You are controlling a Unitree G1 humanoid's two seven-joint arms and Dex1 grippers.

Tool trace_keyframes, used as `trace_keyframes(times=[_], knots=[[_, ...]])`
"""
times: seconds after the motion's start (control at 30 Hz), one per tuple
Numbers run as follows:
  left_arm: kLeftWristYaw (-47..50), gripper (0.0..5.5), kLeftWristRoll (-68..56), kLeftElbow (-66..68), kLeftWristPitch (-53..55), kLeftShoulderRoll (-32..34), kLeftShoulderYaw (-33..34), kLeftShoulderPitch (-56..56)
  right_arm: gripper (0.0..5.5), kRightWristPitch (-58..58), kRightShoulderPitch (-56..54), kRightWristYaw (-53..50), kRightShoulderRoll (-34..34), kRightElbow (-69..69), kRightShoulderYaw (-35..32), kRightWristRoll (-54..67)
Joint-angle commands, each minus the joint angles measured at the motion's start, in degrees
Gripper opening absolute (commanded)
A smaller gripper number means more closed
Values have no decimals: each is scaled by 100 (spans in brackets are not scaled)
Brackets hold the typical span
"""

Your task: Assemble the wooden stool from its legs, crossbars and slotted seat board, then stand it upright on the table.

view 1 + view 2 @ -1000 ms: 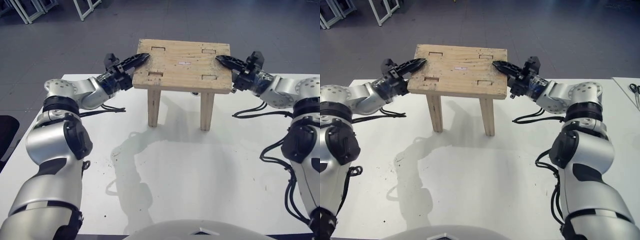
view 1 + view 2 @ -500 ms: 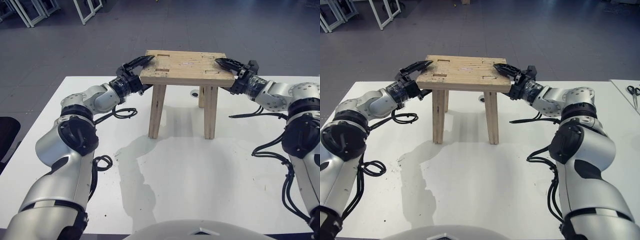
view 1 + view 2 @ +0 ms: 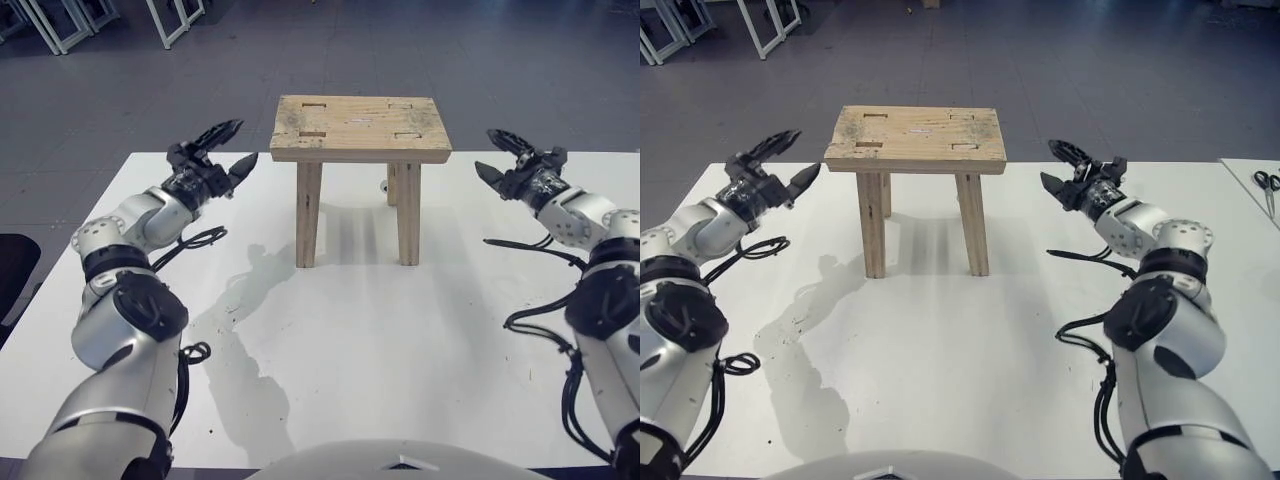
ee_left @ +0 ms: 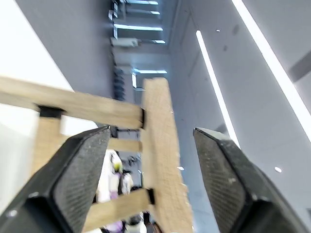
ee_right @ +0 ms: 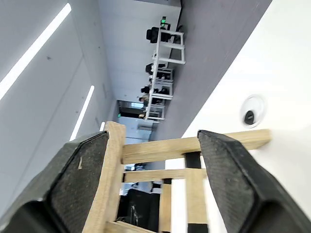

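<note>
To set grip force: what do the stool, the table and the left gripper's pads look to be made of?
The stool looks like pale bare wood, apparently unvarnished: grain and rough edges show. The table is smooth, even white, probably laminate or paint. The pads of the left gripper are black and finely dimpled, likely rubber.

The stool stands upright on the table between the two grippers, apart from both: it is to the right of the left gripper and to the left of the right gripper. A small round hole sits in the table behind the stool's far legs. Scissors lie farther right of the right gripper, on a second table.
</note>
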Motion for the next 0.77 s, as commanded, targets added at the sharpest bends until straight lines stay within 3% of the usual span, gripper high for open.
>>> trace_keyframes(times=[0.03, 0.13, 0.37, 0.53, 0.77], knots=[[-613, 313, 1256, -3255, -2164, -925, -1162, 1771, 336, -878, 1831, -163, 956, -3757, 1551, -802], [-890, 313, 2626, -4968, -3955, -1495, -2530, 3001, 336, -1683, 2782, -341, 1338, -5335, 2351, -1427], [-379, 313, 4781, -6487, -6111, -2187, -4212, 4607, 336, -3523, 4431, -1066, 1661, -6743, 3903, -3594], [-151, 313, 5410, -6724, -6753, -2417, -4773, 5159, 336, -3877, 5045, -1309, 1847, -6875, 4534, -4292], [150, 276, 5936, -7001, -7152, -2625, -5286, 5672, 294, -4053, 5258, -1049, 1614, -7143, 4663, -4611]])
